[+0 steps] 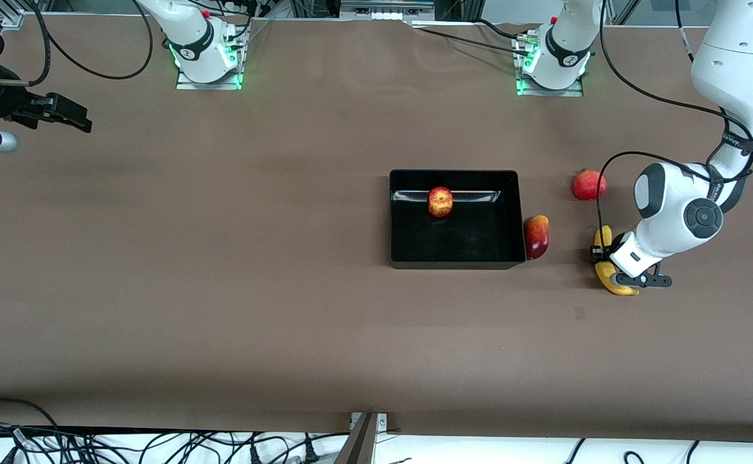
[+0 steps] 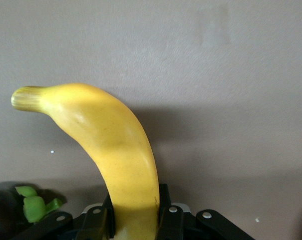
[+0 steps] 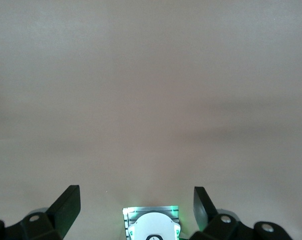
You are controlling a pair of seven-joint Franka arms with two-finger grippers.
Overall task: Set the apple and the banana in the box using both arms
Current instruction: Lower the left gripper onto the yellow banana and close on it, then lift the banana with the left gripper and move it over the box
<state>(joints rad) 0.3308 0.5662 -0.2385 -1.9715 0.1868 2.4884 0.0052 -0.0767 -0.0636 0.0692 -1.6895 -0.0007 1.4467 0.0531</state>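
Right tool [image 1: 70, 119] hanging open over bare desk [image 1: 221, 270] at the right arm's end, holding nothing – that arm waiting.

Box [image 1: 393, 219] sitting mid-desk; apple [image 1: 440, 201] already lying inside it, toward the wall nearer the robot bases. Dark-red mango-like fruit [image 1: 536, 236] touching the box's outer wall on the side toward the left arm's end. Pomegranate [image 1: 589, 185] lying apart, closer to the bases.

Left tool [image 1: 608, 263] down at the desk, closing tight on the banana [image 1: 610, 274] – fingers [image 2: 171, 220] pinching its body with the stem end [image 2: 25, 98] projecting clear.

Banana's long axis running roughly toward and away from the front camera, crosswise to the path to the box. Box lying toward the right arm's end from the held banana, mango-like fruit in between; judging lift first, then carrying over that fruit.
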